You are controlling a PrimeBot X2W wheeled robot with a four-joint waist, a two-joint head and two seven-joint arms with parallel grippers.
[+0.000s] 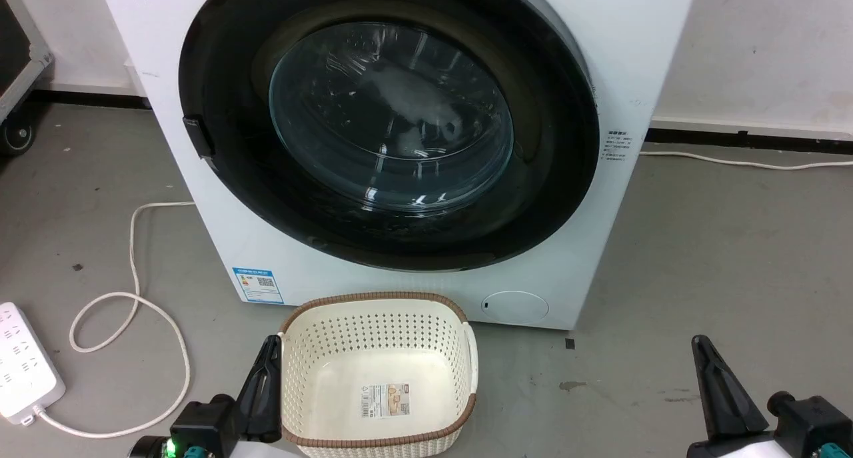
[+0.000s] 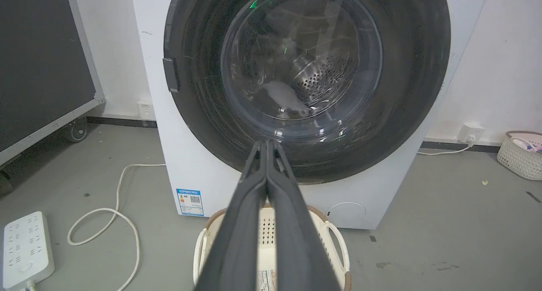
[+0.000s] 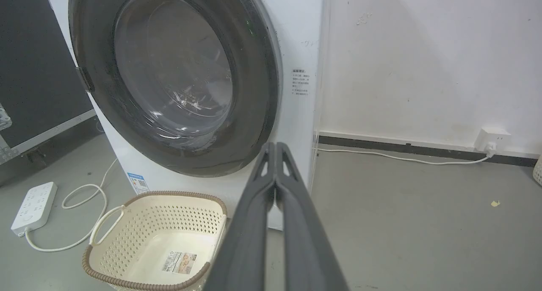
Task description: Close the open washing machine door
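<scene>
Since the door (image 1: 390, 125) sits flush in the washer (image 1: 620, 58) front, its tab (image 1: 197, 137) at nine o'clock lying against the white panel, the closing looks done. Both tools are clenched on nothing. The left tool (image 1: 272, 346) sits at seven o'clock, just beside the basket (image 1: 466, 325), and the right tool (image 1: 700, 345) at five o'clock. Both are well apart from the door, probably parked low so nothing nudges it.

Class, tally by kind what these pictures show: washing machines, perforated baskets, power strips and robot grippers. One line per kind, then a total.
washing machine: 1
Baskets: 2 (cream basket before the machine, second basket by the wall)
power strip: 1
Grippers: 2 (left gripper, right gripper, both shut)
Total: 6
</scene>
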